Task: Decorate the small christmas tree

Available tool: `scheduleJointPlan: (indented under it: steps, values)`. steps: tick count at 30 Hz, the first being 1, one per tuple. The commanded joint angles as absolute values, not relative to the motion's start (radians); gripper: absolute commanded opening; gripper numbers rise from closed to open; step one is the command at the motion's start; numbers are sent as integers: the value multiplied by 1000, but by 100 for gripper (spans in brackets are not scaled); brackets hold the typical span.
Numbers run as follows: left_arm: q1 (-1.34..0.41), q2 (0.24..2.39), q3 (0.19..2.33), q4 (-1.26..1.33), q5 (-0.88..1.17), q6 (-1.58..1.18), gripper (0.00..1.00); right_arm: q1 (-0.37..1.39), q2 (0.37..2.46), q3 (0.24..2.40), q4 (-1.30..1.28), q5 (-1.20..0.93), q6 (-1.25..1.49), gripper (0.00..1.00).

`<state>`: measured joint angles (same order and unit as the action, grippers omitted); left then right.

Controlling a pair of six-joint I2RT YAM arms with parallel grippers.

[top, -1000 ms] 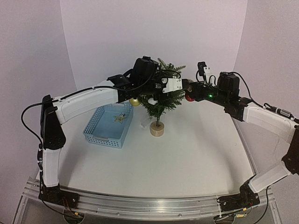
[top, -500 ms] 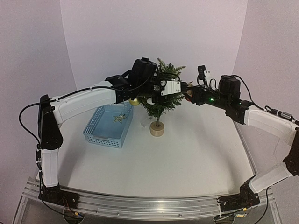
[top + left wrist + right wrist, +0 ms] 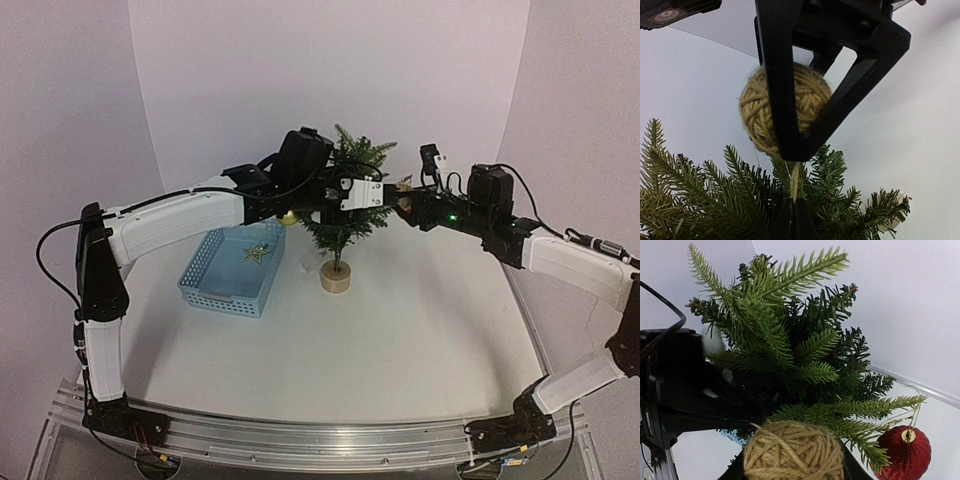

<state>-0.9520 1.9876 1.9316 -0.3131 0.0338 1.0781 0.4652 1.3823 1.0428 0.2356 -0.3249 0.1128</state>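
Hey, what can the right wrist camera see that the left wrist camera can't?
Only the right wrist view: a red glitter bauble hanging off a low branch. Only the left wrist view: a twine loop running down into the shut jaws of the left gripper. Both views: the small christmas tree and the twine ball up close against its branches.
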Motion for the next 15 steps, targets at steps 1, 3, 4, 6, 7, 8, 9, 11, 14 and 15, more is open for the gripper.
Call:
scheduleJointPlan:
  steps: [1,3,4,6,7,8,9,11,14,15]
  values:
    - [-945,1921,1919,-299,46,1093,0,459,1361,1030,265,-362,96,42]
    - [-945,1924,1922,-299,47,1091,0,459,1355,1029,265,-367,103,57]
    - [-945,1925,1924,-299,47,1089,0,459,1351,1027,264,-368,107,61]
    - [-945,1925,1925,-300,49,1090,0,459,1340,1024,264,-360,115,68]
    - [-945,1925,1925,-299,49,1091,0,459,1332,1021,263,-354,119,75]
    - [-945,1925,1925,-299,49,1091,0,459,1326,1018,262,-349,122,82]
    - [-944,1925,1925,-299,49,1091,0,459,1320,1016,261,-344,124,87]
    - [-945,1924,1926,-296,49,1090,0,459,1310,1016,259,-342,127,89]
    - [-945,1926,1929,-296,49,1089,0,460,1299,1025,252,-344,137,84]
    - [-945,1926,1929,-296,48,1089,0,460,1298,1031,247,-343,142,80]
